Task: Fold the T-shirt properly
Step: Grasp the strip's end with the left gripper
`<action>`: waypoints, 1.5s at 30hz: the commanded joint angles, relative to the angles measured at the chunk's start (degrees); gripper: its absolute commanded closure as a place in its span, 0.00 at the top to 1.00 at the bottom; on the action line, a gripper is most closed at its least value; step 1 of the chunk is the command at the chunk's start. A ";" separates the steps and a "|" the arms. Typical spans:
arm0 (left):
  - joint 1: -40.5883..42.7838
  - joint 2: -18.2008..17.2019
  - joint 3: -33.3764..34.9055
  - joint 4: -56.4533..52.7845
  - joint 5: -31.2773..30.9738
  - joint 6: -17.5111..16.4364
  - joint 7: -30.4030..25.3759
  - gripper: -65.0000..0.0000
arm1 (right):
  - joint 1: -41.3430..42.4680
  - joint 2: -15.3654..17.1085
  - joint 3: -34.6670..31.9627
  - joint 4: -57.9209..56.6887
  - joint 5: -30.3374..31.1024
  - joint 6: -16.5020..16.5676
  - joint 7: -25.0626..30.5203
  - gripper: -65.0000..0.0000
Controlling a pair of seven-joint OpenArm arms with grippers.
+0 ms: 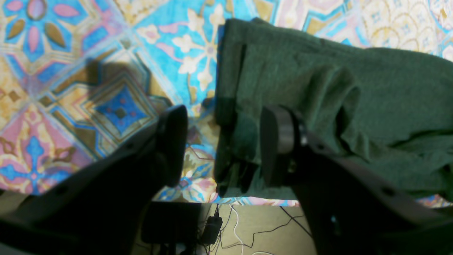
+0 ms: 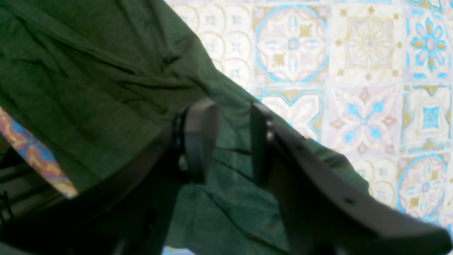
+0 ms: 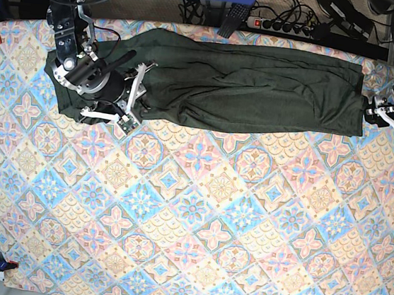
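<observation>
Dark green T-shirt spread in a long, wrinkled band across the patterned cloth, from ten to two o'clock in the base view.
We see the left gripper with its jaws parted at the shirt's end, at two o'clock; the right gripper, also open, hovers over the shirt's other part, toward ten o'clock, gripping nothing.

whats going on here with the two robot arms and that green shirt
The two arms are folding the T-shirt, which lies in a long, wrinkled strip along one side of the patterned cloth. Both sets of fingers are apart, gripping nothing: the left arm's at one end, the right arm's above the fabric.
</observation>
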 commanded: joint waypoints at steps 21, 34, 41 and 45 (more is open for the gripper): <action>-4.02 6.59 4.30 -1.20 20.72 -0.43 -1.18 0.50 | 0.52 0.36 0.25 1.06 0.41 -0.11 1.05 0.30; -3.84 9.49 4.38 -1.28 21.86 -1.40 -0.91 0.50 | 0.52 0.36 0.16 1.14 0.41 -0.11 1.05 0.30; -3.66 11.51 4.38 -1.28 21.95 -6.24 -0.74 0.50 | 0.43 0.36 0.16 1.23 0.41 -0.11 1.05 0.30; -3.58 12.21 4.47 -1.28 21.95 -7.91 -0.74 0.49 | 0.43 0.36 0.16 1.49 0.41 -0.11 0.97 0.30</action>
